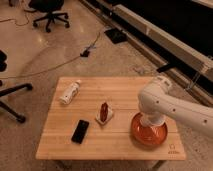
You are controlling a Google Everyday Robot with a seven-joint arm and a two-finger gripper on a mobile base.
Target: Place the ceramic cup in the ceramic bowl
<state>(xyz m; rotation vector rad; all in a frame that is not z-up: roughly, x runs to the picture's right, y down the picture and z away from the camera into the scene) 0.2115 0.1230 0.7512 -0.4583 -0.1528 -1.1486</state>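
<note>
the hand (148, 121) hangs over the ceramic bowl (148, 133); its grip can't be told.

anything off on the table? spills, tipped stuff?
Only the white bottle lies on its side at the table's far left. No spill or damage visible. The gripper is down over the ceramic bowl, hidden by the arm.

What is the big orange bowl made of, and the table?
The wide orange-red bowl looks like glazed ceramic: it has a smooth, slightly shiny rim with lighter rings inside. The pale plank table looks like bare wood, with visible board seams and a matte finish. The robot's gripper hangs over the bowl, hidden by the white arm.
</note>
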